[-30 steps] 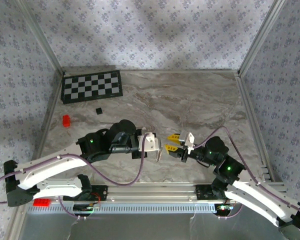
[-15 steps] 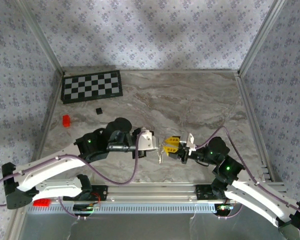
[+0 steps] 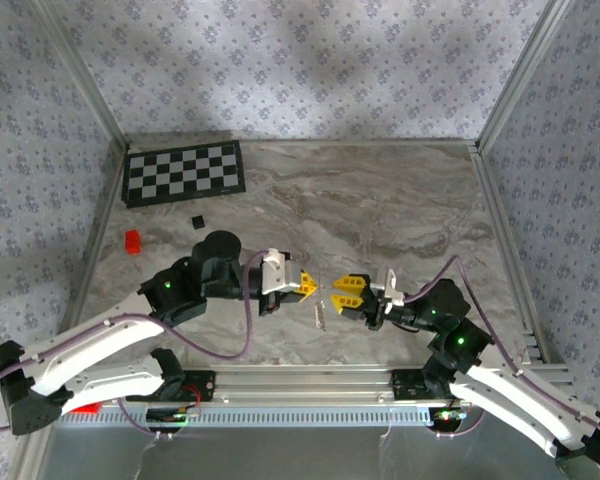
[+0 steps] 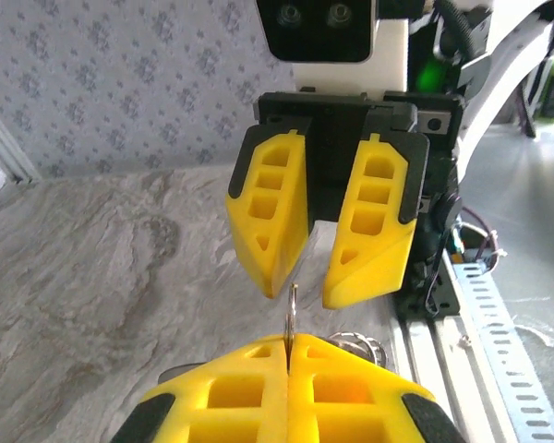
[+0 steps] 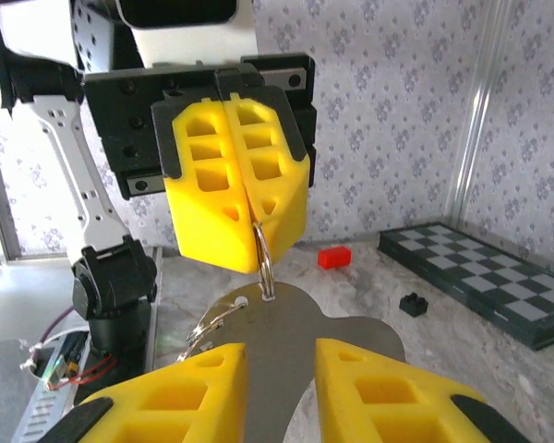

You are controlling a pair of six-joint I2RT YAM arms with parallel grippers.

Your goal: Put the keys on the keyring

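My left gripper (image 3: 308, 285) is shut on the thin silvery keyring (image 5: 264, 268), which sticks out of its closed yellow fingertips (image 4: 293, 309). The ring passes through a hole in a flat silver key (image 5: 295, 323). That key hangs below the ring, above the marble (image 3: 320, 313). More small rings (image 5: 206, 323) dangle beside it. Facing the left gripper, tip to tip, is my right gripper (image 3: 342, 293). It is open (image 5: 279, 349), and the key's broad head shows in the gap between its fingers. I cannot tell whether they touch it.
A red block (image 3: 132, 240) and a black cube (image 3: 197, 220) lie at the left. Behind them is a checkerboard (image 3: 185, 172). Both grippers work just beyond the metal rail (image 3: 310, 380) at the near edge. Walls enclose the table.
The two grippers have drawn slightly apart. The left wrist has turned and pulled back to the left. The key now hangs in plain sight between the fingertips.
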